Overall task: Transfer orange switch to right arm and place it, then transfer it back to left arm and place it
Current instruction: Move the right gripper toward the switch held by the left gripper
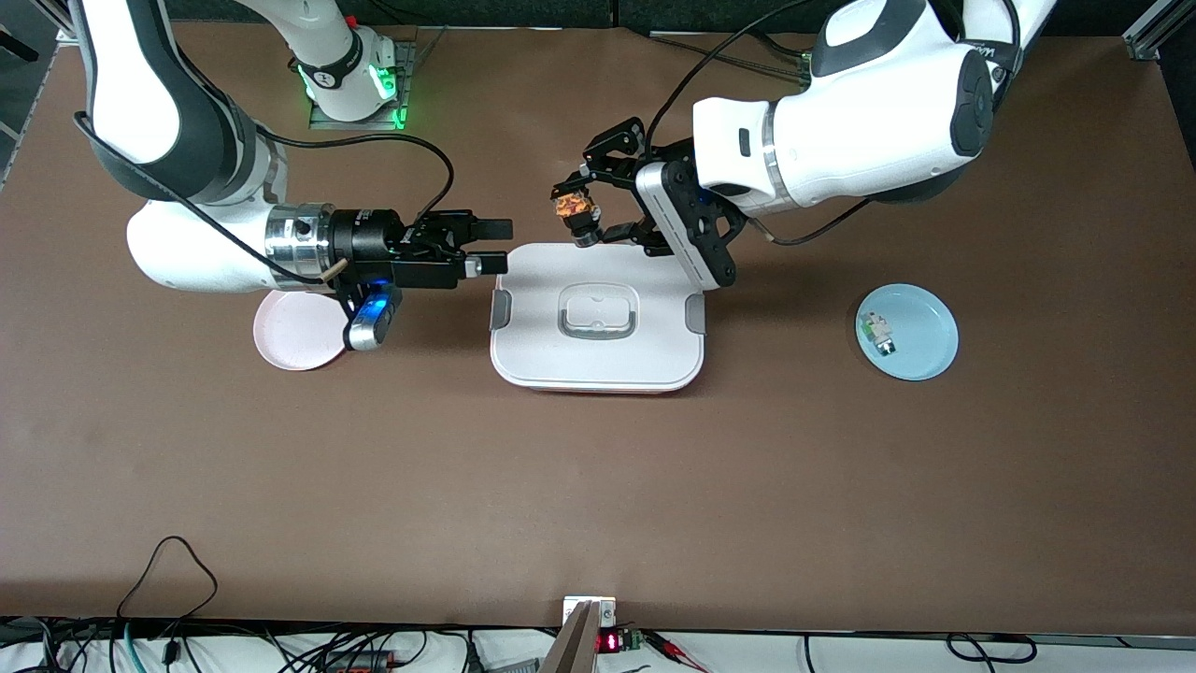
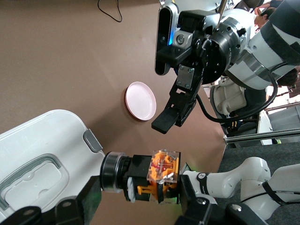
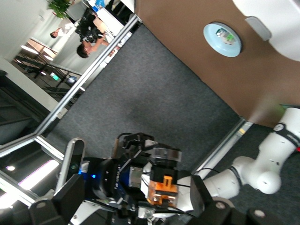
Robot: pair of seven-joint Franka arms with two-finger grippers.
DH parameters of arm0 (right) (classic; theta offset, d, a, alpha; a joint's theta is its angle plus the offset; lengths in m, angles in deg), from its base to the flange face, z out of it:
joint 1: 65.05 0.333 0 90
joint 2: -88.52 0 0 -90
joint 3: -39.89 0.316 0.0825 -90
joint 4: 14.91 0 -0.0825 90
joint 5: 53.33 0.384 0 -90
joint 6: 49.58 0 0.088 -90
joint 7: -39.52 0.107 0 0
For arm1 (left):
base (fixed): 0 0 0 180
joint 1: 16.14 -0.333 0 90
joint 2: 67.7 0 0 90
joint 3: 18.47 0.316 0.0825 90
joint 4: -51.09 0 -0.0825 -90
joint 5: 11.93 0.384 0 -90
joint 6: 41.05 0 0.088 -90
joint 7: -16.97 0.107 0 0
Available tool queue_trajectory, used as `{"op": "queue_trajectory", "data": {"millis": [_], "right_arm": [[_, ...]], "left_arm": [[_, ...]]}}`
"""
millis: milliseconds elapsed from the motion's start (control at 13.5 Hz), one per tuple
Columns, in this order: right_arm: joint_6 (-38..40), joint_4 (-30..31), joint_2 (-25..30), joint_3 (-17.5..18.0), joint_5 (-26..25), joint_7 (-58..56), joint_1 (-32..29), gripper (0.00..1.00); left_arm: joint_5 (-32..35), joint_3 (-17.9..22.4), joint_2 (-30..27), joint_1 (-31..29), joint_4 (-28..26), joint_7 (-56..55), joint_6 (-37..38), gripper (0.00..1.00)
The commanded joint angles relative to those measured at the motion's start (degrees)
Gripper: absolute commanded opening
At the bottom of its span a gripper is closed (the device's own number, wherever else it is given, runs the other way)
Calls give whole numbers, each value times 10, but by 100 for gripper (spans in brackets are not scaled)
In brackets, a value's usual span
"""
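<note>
White lidded box (image 1: 598, 322) with grey clips, frame centre, closed. Pale blue round plate (image 1: 920, 318), frame right: small white-and-green component (image 1: 876, 333). Pink round plate (image 1: 294, 332), frame left: nothing visible in it. Left wrist view shows orange switch (image 2: 157, 180) in close detail. Left gripper (image 1: 581, 210) clamps it above box edge. Right gripper (image 1: 486, 245): jaws wide, holding nothing.

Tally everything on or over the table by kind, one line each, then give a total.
Plates: 2, a pink plate and a blue plate
Switches: 2, the orange switch in the left claw and a white-and-green switch on the blue plate
Boxes: 1, the white box
Total: 5
</note>
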Motion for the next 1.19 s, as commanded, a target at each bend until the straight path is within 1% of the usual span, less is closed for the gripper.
{"op": "queue_trajectory", "data": {"millis": [0, 148, 223, 371, 445, 668, 890, 1113], "right_arm": [[-25, 11, 9, -3, 25, 11, 16, 100], [-25, 21, 0, -3, 66, 9, 24, 100], [-27, 21, -5, -3, 75, 11, 31, 100], [-45, 24, -9, -3, 77, 11, 40, 100], [-45, 26, -9, -3, 84, 18, 42, 100], [-46, 42, -6, -3, 84, 19, 45, 100], [-33, 60, 9, -3, 84, 19, 43, 100], [-29, 60, 13, -3, 88, 17, 45, 100]], "left_arm": [[-9, -3, -2, -4, -4, 4, -4, 0], [-8, -2, -2, -4, -4, 4, -4, 0], [-8, -2, -2, -4, -4, 4, -5, 0], [-6, -1, -2, -4, -4, 5, -5, 0], [-6, 0, -2, -4, -5, 6, -5, 0], [-3, 2, -2, -5, -8, 7, -5, 0], [-4, 11, -1, -6, -8, 7, -6, 0], [-4, 15, 1, -8, -8, 7, -6, 0]]}}
